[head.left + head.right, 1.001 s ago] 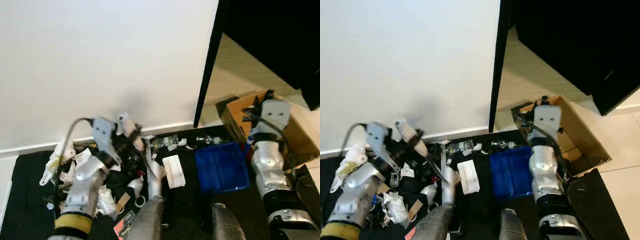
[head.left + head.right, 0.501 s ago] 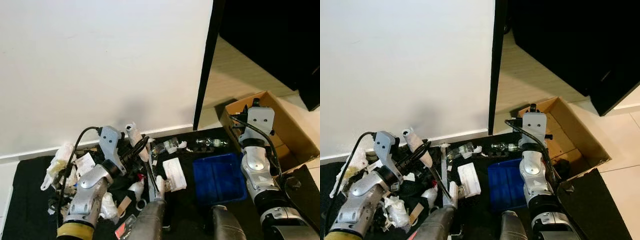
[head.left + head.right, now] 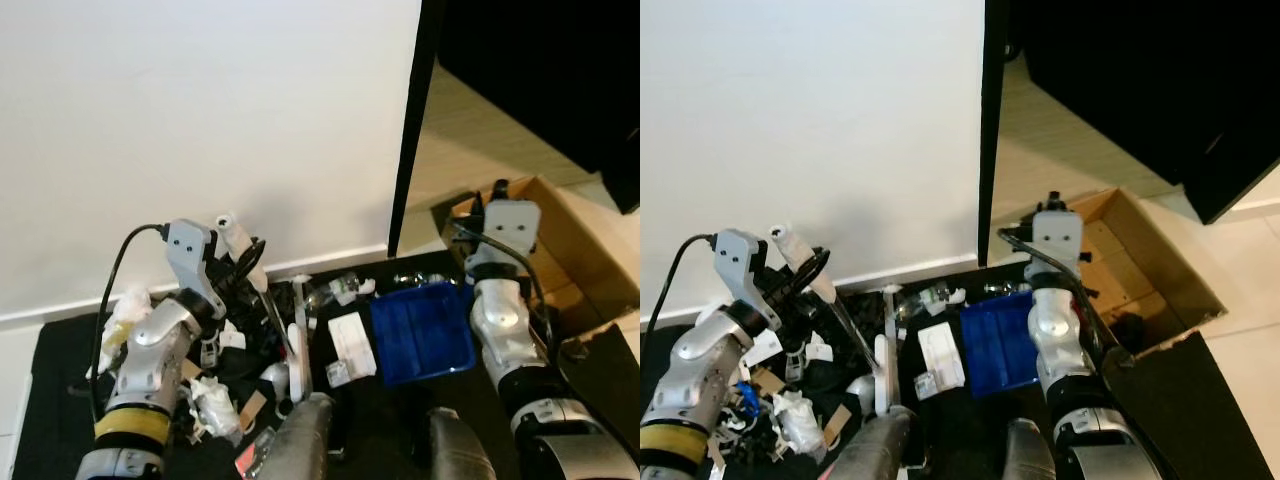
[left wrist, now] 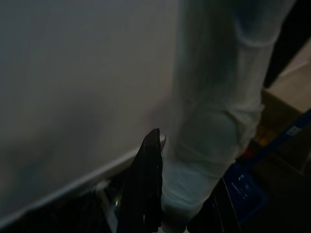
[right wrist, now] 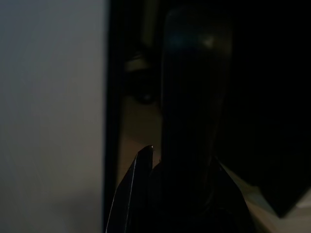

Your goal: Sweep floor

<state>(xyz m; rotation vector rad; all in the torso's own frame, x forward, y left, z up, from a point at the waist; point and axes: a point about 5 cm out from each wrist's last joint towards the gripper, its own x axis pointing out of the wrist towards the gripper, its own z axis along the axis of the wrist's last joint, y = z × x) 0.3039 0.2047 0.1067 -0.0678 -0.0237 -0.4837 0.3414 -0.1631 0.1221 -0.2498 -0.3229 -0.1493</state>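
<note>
Left hand [image 3: 238,262] grips the white brush handle [image 3: 240,250] above the litter [image 3: 215,400]; right hand [image 3: 478,262] holds the blue dustpan [image 3: 420,332].

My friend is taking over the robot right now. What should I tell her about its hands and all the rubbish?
Left gripper: shut on the white-handled brush, its head down among the litter.
Right gripper: shut on a dark handle, apparently of the blue plastic dustpan, which sits on the black mat.
Scattered paper and plastic litter lies on the mat by the white wall; the open cardboard box stands to the right.
Done: tools in hand. Left: sweep the litter into the dustpan, which looks empty.
</note>
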